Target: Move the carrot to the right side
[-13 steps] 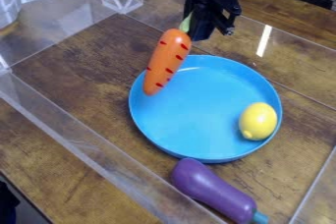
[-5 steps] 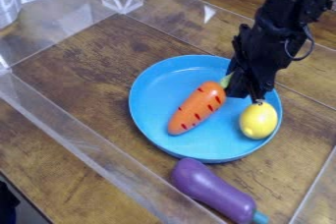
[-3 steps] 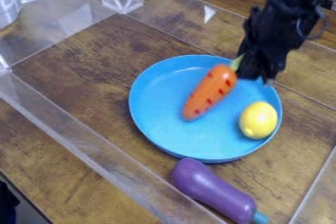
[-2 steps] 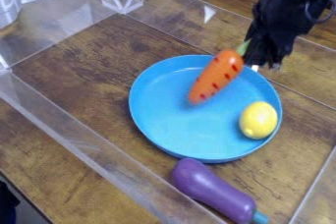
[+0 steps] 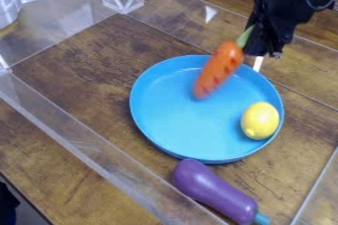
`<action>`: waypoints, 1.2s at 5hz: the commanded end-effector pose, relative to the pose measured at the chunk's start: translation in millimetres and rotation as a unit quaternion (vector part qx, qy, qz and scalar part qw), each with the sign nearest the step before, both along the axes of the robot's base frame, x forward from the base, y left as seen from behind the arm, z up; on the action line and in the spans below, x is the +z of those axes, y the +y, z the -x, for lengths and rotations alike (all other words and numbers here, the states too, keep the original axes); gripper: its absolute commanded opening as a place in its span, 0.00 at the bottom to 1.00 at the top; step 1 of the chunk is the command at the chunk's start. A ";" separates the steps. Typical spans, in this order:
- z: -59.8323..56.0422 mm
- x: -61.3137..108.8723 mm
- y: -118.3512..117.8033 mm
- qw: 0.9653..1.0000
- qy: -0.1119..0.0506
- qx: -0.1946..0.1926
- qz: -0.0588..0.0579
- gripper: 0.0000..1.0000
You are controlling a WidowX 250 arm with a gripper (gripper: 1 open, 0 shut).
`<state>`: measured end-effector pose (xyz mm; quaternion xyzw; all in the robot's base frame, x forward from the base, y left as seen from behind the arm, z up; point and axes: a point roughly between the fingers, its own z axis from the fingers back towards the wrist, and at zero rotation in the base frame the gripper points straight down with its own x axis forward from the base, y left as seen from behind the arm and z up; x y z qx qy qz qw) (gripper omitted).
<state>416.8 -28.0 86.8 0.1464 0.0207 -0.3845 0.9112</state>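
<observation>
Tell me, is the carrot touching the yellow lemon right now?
Apart. The camera view shows the carrot over the upper part of the blue plate, with bare plate showing between its lower tip and the lemon near the right rim.

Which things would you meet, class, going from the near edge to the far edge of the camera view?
Eggplant → lemon → carrot → tool
</observation>
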 end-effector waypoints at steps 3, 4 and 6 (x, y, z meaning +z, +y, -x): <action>-25.4 19.8 4.5 0.998 -0.040 0.053 0.007 1.00; -30.3 8.5 7.6 0.999 -0.033 0.022 0.011 1.00; -28.1 -10.9 6.2 0.999 -0.022 -0.032 0.020 1.00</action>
